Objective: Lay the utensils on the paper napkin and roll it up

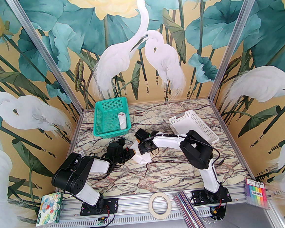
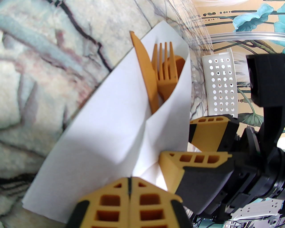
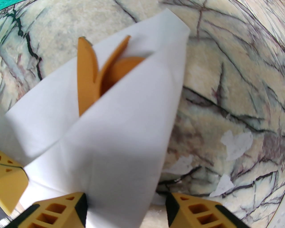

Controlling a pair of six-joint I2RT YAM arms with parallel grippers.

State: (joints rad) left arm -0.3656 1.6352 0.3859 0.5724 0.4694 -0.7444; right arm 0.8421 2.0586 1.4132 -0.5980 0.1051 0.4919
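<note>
**A:** Start at the fingers. What is the right gripper doing?

**B:** It's spread wide, one finger on either side of the near end of the paper napkin, not closed on it. The left gripper sits just beside it, on its left. Its fingers are pressed together at the napkin's near edge.

**A:** Is it pinching paper?

**B:** I can't tell. A crease runs right up to the seam between those fingers, but no paper shows in the seam itself.

**A:** And where is the bundle?

**B:** It's over the marble table, between the two arms, half wrapped into a cone. Its long axis runs straight away from both grippers, with the narrow end at the fingers and the open mouth at the far end. The utensils stick out of that mouth head first: knife, fork and spoon, lying close together.

**A:** Which arm is better placed to roll it?

**B:** The right, I'd judge. The wrapped part lies between its fingers, so closing them should catch it. The left is at the loose flap, which spreads flat to that side and has yet to go over.

**A:** What can't you see?

**B:** The handles are inside the paper. From above, the arms cover most of the napkin. I also can't tell whether the narrow end rests on the table or is lifted.
</note>
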